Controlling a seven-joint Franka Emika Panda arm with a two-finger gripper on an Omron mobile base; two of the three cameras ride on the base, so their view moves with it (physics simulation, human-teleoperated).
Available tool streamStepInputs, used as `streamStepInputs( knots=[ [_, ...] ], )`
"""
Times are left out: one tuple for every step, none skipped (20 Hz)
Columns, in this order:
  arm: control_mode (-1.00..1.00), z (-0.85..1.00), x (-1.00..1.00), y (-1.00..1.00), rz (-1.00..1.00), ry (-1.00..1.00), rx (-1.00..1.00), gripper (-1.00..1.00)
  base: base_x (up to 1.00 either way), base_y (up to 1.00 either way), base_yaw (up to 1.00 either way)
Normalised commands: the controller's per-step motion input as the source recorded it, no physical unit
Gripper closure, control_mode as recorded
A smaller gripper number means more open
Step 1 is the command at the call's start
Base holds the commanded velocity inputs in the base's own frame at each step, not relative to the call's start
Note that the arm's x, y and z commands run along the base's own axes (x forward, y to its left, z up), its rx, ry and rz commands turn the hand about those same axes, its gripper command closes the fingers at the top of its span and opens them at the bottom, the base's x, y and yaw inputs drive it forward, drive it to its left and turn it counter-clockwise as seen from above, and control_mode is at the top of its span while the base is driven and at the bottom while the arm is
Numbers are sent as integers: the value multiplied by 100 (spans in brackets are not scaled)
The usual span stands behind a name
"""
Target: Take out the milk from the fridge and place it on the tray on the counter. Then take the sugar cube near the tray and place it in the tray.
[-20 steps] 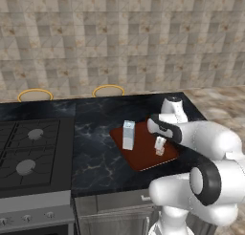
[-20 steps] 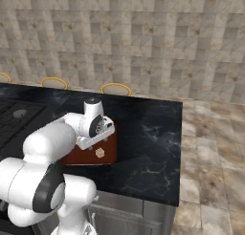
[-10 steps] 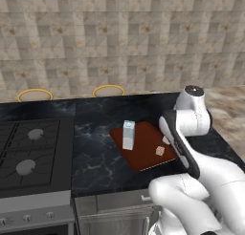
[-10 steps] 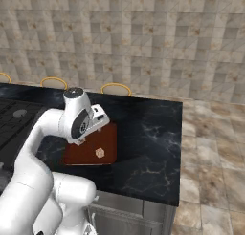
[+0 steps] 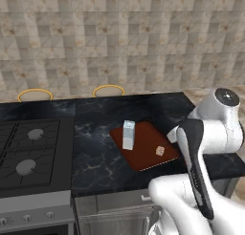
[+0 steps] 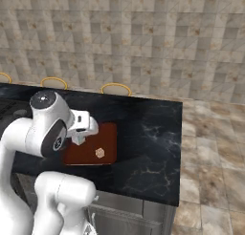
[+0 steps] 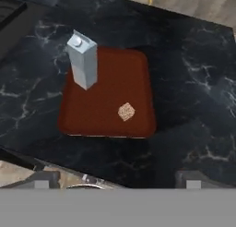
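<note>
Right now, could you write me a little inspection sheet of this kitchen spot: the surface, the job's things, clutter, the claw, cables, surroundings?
Surface: black marble-look counter, dry and unmarked.
Job's things: milk upright on the tray, toward one end; sugar cube lying on the tray, apart from the carton.
Clutter: nothing seen.
Claw: claw open, holding nothing, raised above the near edge of the tray.
Cables: nothing seen.
Surroundings: gas stovetop beside the counter; stone-tile wall behind; yellow-rimmed chair backs beyond the far edge; tiled floor to one side.
</note>
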Motion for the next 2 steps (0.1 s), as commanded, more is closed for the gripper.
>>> streamStepInputs(
  knots=[
    [-100, 100, -84, -1, -21, -3, 46, -100, 0, 0, 0],
    [-100, 100, -85, 0, -14, -8, 41, -100, 0, 0, 0]
  ],
)
